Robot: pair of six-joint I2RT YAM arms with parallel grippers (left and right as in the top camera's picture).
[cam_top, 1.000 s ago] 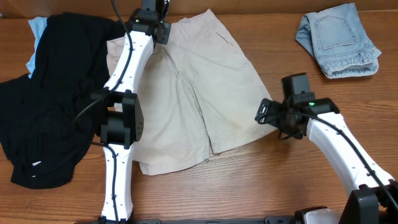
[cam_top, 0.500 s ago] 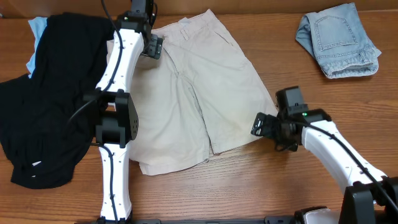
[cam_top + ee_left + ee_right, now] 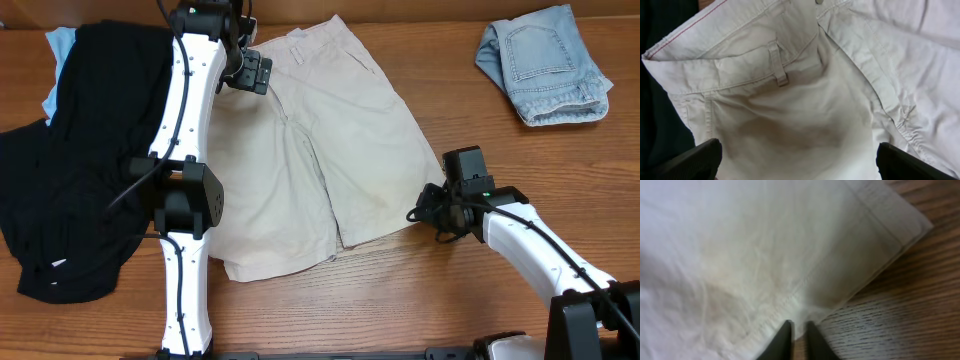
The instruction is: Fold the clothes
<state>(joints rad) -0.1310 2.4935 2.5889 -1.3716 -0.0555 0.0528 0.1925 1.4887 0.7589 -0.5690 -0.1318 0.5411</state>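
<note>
Black garment [image 3: 70,170]: heaped just outboard of the left hand [image 3: 250,72]; not part of the job.
Left hand: fingers spread wide, nothing between them; poised over the waistband [image 3: 740,75] corner, judged ready to take the top edge.
Shorts [image 3: 330,150]: cream, spread flat on the desk [image 3: 400,290] between both hands, waistband under the left hand, leg hem [image 3: 880,225] at the right; no fold made.
Right hand [image 3: 428,208]: fingers drawn together on the hem corner, judged for lifting the leg over.
Denim shorts [image 3: 545,62]: bundled well beyond the right hand, out of the working area.
Risk: thin pinch, liable to slip.
</note>
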